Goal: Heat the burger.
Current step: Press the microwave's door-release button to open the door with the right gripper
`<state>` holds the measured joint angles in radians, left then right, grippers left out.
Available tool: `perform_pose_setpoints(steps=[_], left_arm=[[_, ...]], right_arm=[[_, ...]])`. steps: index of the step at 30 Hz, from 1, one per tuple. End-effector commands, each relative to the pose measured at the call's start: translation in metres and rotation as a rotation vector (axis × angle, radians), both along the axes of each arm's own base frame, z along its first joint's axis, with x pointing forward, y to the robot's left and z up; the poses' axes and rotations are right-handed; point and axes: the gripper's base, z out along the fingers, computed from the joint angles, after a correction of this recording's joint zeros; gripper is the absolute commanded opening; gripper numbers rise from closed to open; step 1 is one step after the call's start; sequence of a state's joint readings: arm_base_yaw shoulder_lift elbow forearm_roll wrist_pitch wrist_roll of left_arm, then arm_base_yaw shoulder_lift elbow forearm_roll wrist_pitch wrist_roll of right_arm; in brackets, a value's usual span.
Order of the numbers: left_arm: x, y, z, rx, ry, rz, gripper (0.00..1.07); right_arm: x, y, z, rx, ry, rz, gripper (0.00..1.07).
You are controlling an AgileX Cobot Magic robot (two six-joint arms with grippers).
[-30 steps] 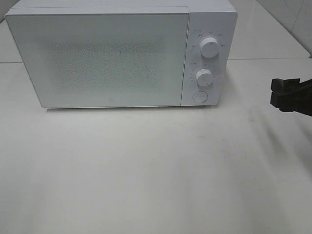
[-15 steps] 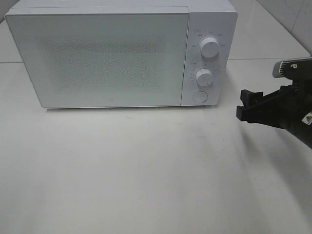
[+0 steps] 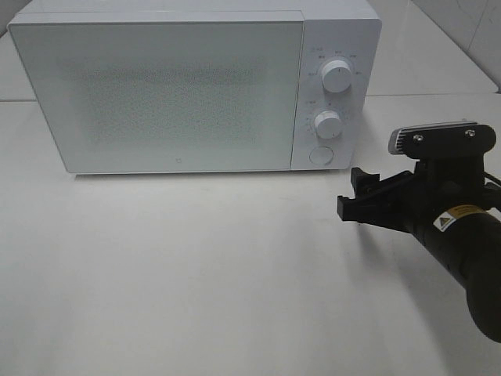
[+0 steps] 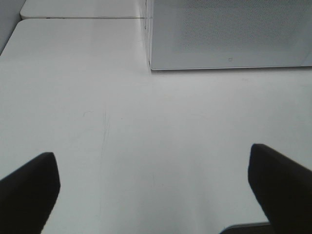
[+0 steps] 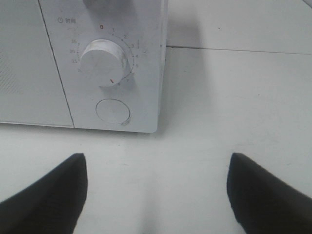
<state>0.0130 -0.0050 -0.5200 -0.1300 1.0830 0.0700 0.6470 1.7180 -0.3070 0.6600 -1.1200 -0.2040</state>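
Observation:
The burger is not in view in any frame. A white microwave stands at the back of the table with its door shut. It has an upper knob, a lower knob and a round button on its right panel. My right gripper is open and empty, low over the table, just right of and in front of the button. The right wrist view shows it facing the lower knob and the button. My left gripper is open and empty, facing the microwave's left front corner.
The white tabletop spreads out in front of the microwave. A seam with a second table runs behind on the right. A tiled wall rises at the back right.
My right arm has come in from the right edge toward the microwave's control panel. The microwave has not changed.

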Motion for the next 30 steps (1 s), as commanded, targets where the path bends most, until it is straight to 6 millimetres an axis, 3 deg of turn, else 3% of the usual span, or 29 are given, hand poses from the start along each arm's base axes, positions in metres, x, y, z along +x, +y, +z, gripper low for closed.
perform_pose_setpoints(steps=[1, 10, 16, 18, 19, 21, 22, 24, 27, 28, 30], left_arm=[[-0.0021, -0.0005, 0.0008, -0.009, -0.027, 0.002, 0.99], [-0.0021, -0.0006, 0.0008, -0.01, -0.027, 0.002, 0.99], [-0.0021, -0.0006, 0.0008, -0.01, -0.027, 0.002, 0.99], [-0.0021, -0.0006, 0.0008, -0.01, -0.027, 0.002, 0.99], [-0.0021, -0.0006, 0.0008, -0.01, -0.027, 0.002, 0.99], [-0.0021, -0.0006, 0.0008, -0.01, -0.027, 0.002, 0.99], [-0.0021, -0.0006, 0.0008, -0.01, -0.027, 0.002, 0.99], [-0.0021, -0.0006, 0.0008, -0.01, -0.027, 0.002, 0.99], [-0.0021, -0.0006, 0.0008, -0.01, -0.027, 0.002, 0.99], [-0.0021, -0.0006, 0.0008, -0.01, -0.027, 0.002, 0.99], [-0.0021, -0.0006, 0.0008, -0.01, -0.027, 0.002, 0.99]], right_arm=[[0.0025, 0.0133, 0.0037, -0.004, -0.028, 0.031, 0.76], [0.0029, 0.015, 0.0017, 0.012, 0.002, 0.032, 0.76], [0.0027, 0.0147, 0.0015, 0.184, 0.015, -0.032, 0.76], [0.0027, 0.0147, 0.0015, 0.346, 0.028, -0.092, 0.76], [0.0027, 0.0147, 0.0015, 0.346, 0.028, -0.092, 0.76], [0.0027, 0.0144, 0.0012, 0.554, 0.044, -0.173, 0.73], [0.0027, 0.0144, 0.0012, 0.554, 0.044, -0.173, 0.73], [0.0027, 0.0142, 0.0012, 0.829, 0.063, -0.278, 0.68], [0.0027, 0.0142, 0.0005, 0.9, 0.07, -0.306, 0.65], [0.0023, 0.0144, -0.0005, 1.022, 0.09, -0.357, 0.6], [0.0022, 0.0144, -0.0009, 1.083, 0.098, -0.382, 0.57]])
